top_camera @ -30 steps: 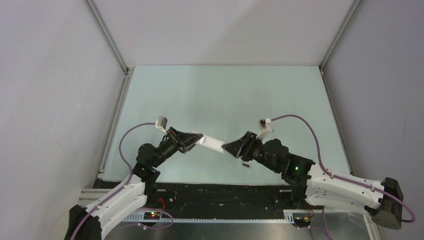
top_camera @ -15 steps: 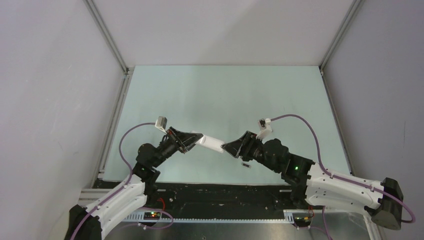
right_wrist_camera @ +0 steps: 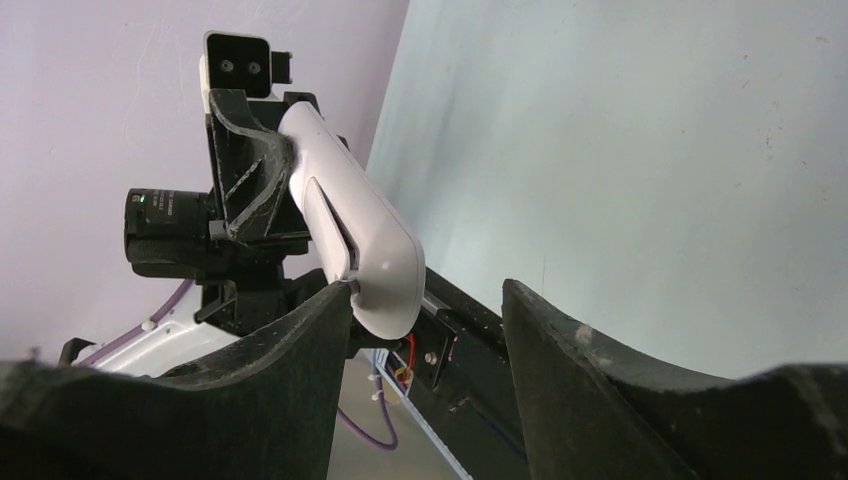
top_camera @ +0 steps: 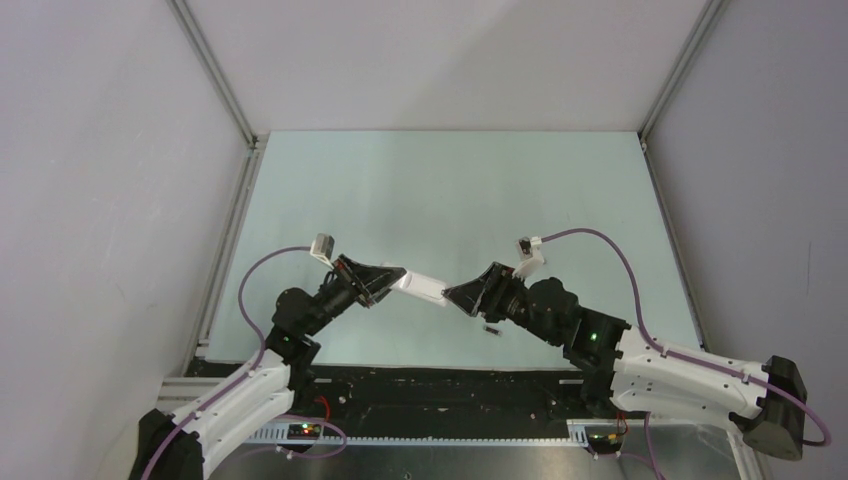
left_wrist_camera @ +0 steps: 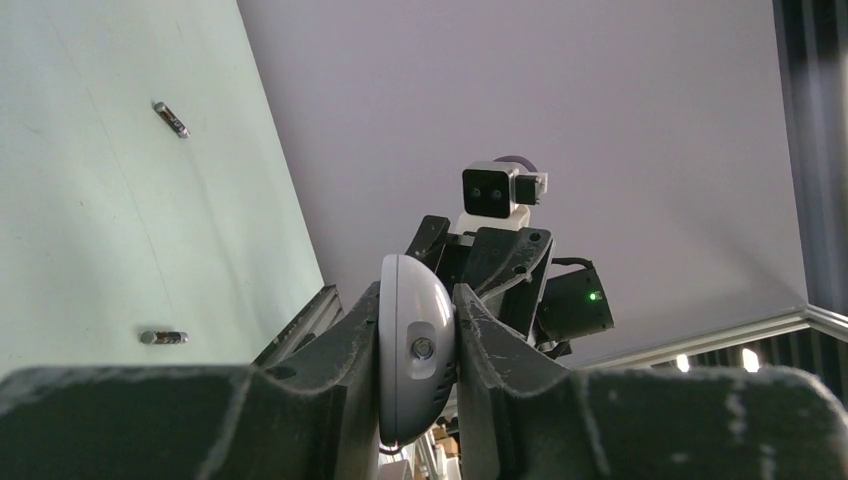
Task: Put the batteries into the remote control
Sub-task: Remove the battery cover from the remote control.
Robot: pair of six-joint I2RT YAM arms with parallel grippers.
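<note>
The left tool (left_wrist_camera: 417, 296) was clenched on one end of the remote control (left_wrist_camera: 415, 355), its two dark fingers (left_wrist_camera: 350, 350) pressed flat against the handset's sides, as seen end-on from the left wrist. From above, the white handset (top_camera: 422, 287) was held off the pale green bench (top_camera: 450, 190), slanting from the left tool (top_camera: 388, 279) toward the right tool (top_camera: 460, 296), bridging the two arms near the bench's near edge.

The right tool (right_wrist_camera: 428, 290) stood released, its fingers (right_wrist_camera: 560, 340) spread wide apart. The handset's free rounded end (right_wrist_camera: 375, 255) reached into that gap, close against the inner face of the finger on the left of the right wrist view and well apart from the other; whether it touched that finger could not be told. A seam ran along the side of the handset facing that camera.

On the bench, apart from both tools, a battery (left_wrist_camera: 171, 119) lay farther out and a second battery (left_wrist_camera: 163, 337) lay near the bench's edge rail, both resting on their sides. Purple cables (top_camera: 610, 250) looped from the wrists of both arms.
</note>
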